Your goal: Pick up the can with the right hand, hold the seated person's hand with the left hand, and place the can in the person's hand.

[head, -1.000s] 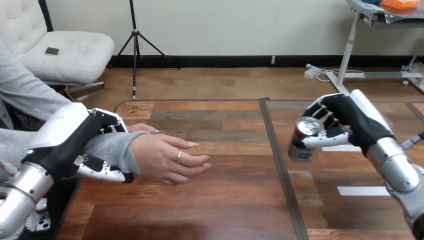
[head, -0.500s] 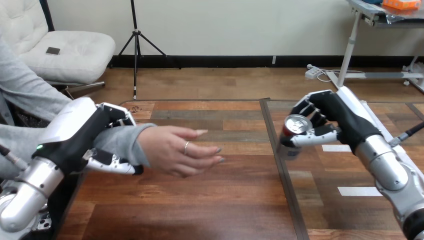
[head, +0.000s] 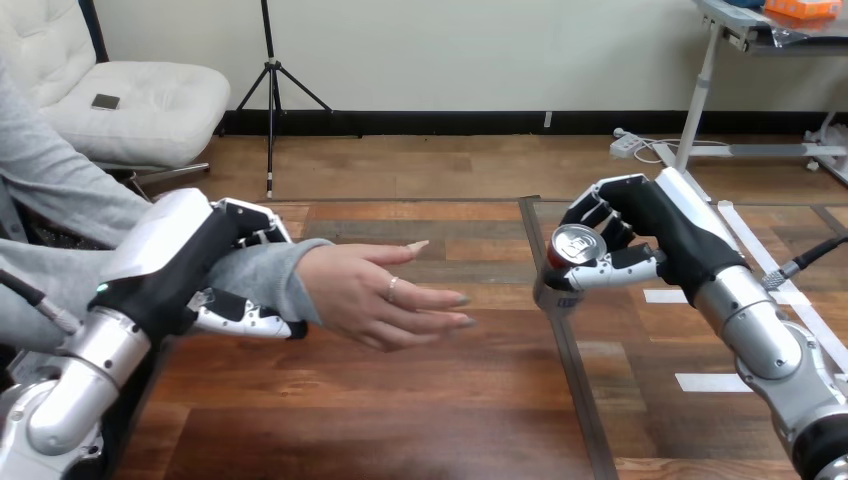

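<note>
A silver can [head: 567,265] with a red band hangs above the table's middle seam, tilted, with my right hand [head: 655,232] shut on it, fingers behind and thumb in front. My left hand [head: 195,268] is curled round the person's wrist, over the grey sleeve, at the left. The person's hand [head: 385,295] reaches out from it to the right, flat with the fingers stretched, a little above the table. A gap of bare table lies between the person's fingertips and the can.
The wooden table [head: 420,400] has a dark seam [head: 560,330] running front to back at its middle. White tape strips [head: 712,381] lie on its right half under my right arm.
My right hand has carried the can left, towards the person's hand. My left hand has drawn the person's wrist up and to the right, so the gap between hand and can is smaller.
</note>
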### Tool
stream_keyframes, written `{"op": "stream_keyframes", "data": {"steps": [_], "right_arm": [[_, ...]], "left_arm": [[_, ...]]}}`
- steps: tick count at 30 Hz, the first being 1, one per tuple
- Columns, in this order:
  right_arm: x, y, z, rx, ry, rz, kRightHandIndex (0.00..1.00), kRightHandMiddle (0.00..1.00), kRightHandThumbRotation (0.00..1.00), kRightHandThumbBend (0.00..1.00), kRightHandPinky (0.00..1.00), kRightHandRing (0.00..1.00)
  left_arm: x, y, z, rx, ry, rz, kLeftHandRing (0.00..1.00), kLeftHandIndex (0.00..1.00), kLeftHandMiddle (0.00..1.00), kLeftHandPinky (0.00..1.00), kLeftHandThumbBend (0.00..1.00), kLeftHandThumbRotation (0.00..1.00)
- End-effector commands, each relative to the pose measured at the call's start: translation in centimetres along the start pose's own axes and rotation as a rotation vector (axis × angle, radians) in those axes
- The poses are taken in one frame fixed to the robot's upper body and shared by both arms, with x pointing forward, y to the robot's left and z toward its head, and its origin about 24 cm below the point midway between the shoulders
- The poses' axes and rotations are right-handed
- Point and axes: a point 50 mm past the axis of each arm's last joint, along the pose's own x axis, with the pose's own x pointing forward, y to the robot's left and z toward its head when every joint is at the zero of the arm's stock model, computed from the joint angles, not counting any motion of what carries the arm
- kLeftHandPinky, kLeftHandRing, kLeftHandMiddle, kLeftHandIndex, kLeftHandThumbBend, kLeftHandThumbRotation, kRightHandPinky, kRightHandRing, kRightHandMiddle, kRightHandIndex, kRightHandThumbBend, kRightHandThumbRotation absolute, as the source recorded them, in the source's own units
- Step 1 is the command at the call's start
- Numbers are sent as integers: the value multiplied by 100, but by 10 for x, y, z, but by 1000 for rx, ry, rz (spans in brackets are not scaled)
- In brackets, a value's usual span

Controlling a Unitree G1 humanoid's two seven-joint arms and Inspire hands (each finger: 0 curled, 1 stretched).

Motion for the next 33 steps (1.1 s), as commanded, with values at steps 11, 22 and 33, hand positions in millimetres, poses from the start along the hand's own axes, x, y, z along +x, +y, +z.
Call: {"op": "stream_keyframes", "data": {"steps": [11, 22, 33], "right_arm": [[26, -10, 50, -18, -206, -49, 45, 42, 0, 70, 35, 37], [30, -1, 59, -17, -243, -34, 45, 41, 0, 73, 26, 31], [35, 9, 70, 20, -277, 10, 45, 42, 0, 69, 35, 37]], "left_arm": [[32, 8, 29, -29, -152, 74, 22, 41, 30, 19, 75, 0], [34, 6, 30, -32, -155, 66, 22, 41, 29, 18, 75, 0], [35, 4, 31, -46, -162, 55, 24, 42, 31, 20, 74, 0]]}}
